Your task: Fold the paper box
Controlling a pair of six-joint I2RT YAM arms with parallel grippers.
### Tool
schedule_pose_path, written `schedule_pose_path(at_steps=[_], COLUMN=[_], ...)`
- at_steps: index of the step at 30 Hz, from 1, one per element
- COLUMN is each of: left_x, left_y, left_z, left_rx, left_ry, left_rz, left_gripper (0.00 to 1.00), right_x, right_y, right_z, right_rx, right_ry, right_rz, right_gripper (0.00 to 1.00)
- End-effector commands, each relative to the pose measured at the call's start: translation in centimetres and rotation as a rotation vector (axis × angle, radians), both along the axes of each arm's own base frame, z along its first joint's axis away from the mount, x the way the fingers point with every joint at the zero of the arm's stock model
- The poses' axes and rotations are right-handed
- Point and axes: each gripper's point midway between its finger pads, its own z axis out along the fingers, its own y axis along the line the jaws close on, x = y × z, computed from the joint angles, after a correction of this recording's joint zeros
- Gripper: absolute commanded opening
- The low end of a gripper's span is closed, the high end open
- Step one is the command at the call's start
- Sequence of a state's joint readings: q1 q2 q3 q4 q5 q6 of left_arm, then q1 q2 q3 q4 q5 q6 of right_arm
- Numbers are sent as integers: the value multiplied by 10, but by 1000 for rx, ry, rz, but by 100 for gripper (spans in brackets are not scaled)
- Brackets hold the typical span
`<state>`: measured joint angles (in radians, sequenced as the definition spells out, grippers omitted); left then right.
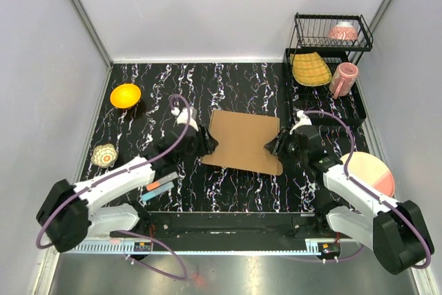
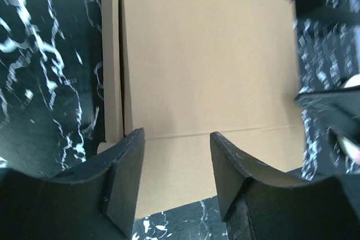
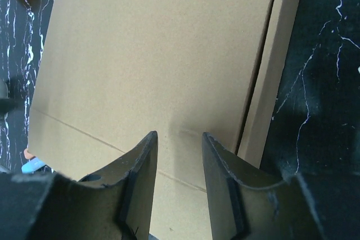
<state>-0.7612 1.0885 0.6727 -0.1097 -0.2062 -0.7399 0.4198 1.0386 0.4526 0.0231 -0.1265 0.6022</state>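
The paper box [image 1: 243, 141] lay mostly folded on the black marbled table [image 1: 228, 88], about midway across it and towards its near half. It was a plain brown cardboard box, unprinted, roughly rectangular, and turned slightly askew, so that its edges ran at a small angle to the table's sides. Its upper face looked smooth and clean. A narrow strip [image 2: 111, 54] ran along its near edge, set off from the main panel by a fold line. A straight gap set the lid off from the side wall just inside its left edge, and a second gap [image 3: 84, 133] ran just inside its right edge.
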Motion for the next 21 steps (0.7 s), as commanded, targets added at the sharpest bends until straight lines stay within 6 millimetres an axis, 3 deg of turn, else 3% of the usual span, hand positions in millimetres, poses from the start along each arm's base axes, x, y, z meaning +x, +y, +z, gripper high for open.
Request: schedule_pose_path(at_steps=[1,3,4,7,10,11,12,14,15,16,18,21], left_x=[-20,-27,-31,-37,-37,-34,-32,-21,-17,-12,-5,-1], left_y=[-30,-28,-21,0,10,9,8,6,6,4,3,15], left_z=[-49,-73,-96,-136,-146,-139,-131,-94,-79,-48,-8,35], left_rx=[-96,-84,-37,77,130,116,95,36,23,-8,-22,-57], left_ry=[116,172,220,304,318,293,265,153,116,57,-33,-137], left_rz=[-116,-101,-76,-10,26,22,24,29,29,31,12,50], left_gripper=[50,49,48,44,43,43,44,47,50,51,55,60], right_x=[-16,-15,-16,-16,-15,-13,-10,-4,-2,0,2,11], right_y=[0,-1,-2,-4,-5,-4,-5,-9,-10,-13,-20,-37], right_z=[-11,-12,-14,-14,-3,5,25,48,70,81,99,97], right_rx=[-9,-15,-19,-26,-29,-26,-10,-6,8,6,-14,-78], right_ry=[58,68,75,79,61,40,-11,-78,-129,-156,-185,-180], right_rz=[21,14,13,7,7,5,0,-24,-36,-48,-81,-172], right_gripper=[43,43,43,43,47,47,49,53,54,55,58,60])
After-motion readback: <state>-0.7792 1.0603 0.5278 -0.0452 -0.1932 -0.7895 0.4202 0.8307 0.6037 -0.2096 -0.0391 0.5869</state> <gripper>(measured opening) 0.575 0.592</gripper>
